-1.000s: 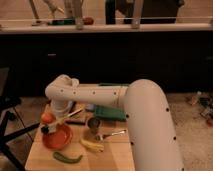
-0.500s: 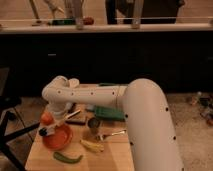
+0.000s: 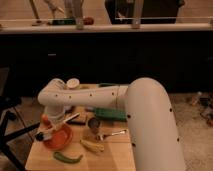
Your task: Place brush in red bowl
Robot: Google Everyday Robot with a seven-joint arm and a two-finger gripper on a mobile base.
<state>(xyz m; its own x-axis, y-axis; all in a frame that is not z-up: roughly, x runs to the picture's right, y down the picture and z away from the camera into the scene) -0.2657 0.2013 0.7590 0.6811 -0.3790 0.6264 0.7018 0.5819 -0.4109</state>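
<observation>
The red bowl sits on the wooden table at the front left. My gripper hangs at the end of the white arm, just above the bowl's rear left rim. The brush lies slanted at the gripper, over the bowl. Its pale handle runs from the upper right down to the bowl's left edge. I cannot make out whether the brush is held or resting on the bowl.
A small orange fruit sits behind the bowl on the left. A green pepper and a banana lie in front. A metal cup, a silver spoon and a green tray are on the right. The table edge is close on the left.
The gripper has moved slightly left over the red bowl, and the brush has moved with it. The other objects have not moved.
</observation>
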